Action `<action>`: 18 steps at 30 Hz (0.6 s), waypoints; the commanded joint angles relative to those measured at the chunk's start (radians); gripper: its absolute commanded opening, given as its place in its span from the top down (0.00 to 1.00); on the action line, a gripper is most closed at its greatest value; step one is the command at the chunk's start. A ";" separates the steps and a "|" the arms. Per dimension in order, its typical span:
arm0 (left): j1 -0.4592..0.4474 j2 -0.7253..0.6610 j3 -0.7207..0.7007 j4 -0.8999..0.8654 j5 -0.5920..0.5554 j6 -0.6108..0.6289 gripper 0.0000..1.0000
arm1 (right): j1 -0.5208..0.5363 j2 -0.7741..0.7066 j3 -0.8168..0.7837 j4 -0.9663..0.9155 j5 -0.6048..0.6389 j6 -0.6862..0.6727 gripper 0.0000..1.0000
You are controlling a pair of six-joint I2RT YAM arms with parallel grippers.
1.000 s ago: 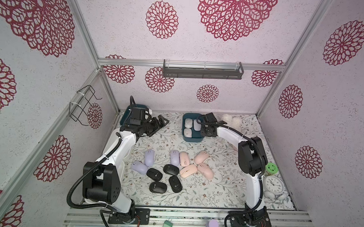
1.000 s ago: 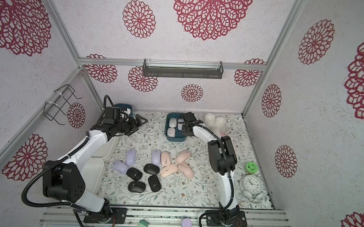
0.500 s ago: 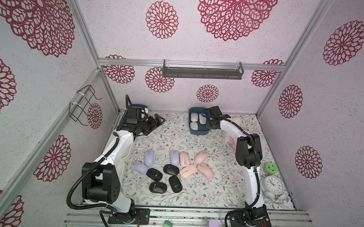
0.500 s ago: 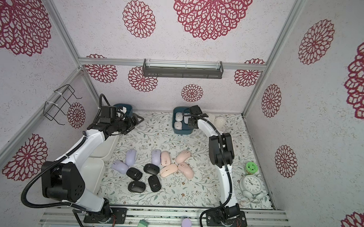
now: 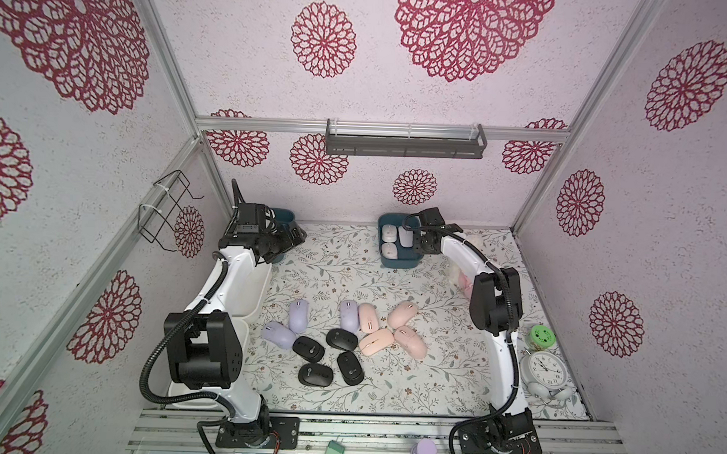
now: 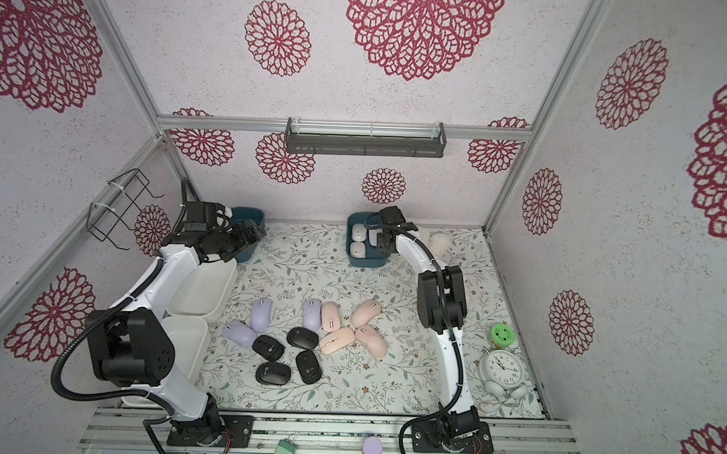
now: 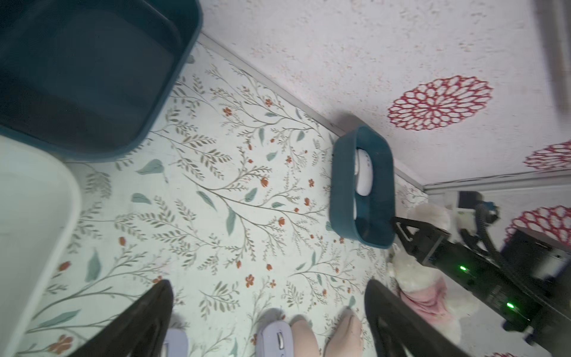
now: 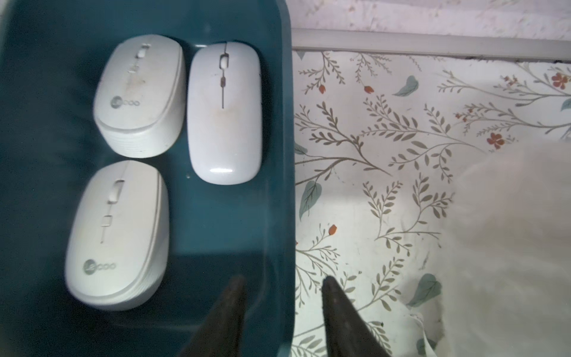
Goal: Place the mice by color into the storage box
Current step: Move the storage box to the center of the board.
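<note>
Mice first: three white mice [image 8: 224,111] lie flat in the teal storage box [image 5: 398,260] at the far edge of the mat [image 5: 393,279], packed close, with one corner of the box bare. Everything else sits mid-mat in one cluster. We've got lilac mice [image 5: 298,315] on the left arm's side, black mice [image 5: 307,348] nearest the robot's base, and pink mice [image 5: 402,314] on the right arm's side, several of them touching.

Out to the right gripper [image 8: 282,278]: it straddles the box's side wall, one finger inside and one over the mat. The jaws are parted with a gap on either side of the wall, and we read that as gripping nothing. A fluffy plush toy [image 8: 509,231] sits just beside it.

Now the left gripper [image 7: 267,282]: spread wide and empty, it hovers by an empty teal box [image 5: 281,217] in the far left corner, with white bins [image 5: 259,295] along that side.

Here's what we think the next move turns on — the cluster lies back toward the base from both grippers, and the lilac mice are plainly closer to the left one. The nearest lilac mouse runs its long axis roughly far-to-near, so we'd expect the left jaws to need lining up across its narrow width. Pink falls within the right arm's reach.
</note>
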 commanded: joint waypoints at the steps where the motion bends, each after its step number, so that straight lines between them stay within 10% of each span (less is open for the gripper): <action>1: 0.037 0.102 0.114 -0.135 -0.104 0.084 0.03 | 0.024 -0.141 0.039 0.002 -0.008 0.001 0.51; 18: -0.010 0.697 0.752 -0.418 -0.360 0.259 0.19 | 0.101 -0.628 -0.608 0.312 -0.118 0.102 0.49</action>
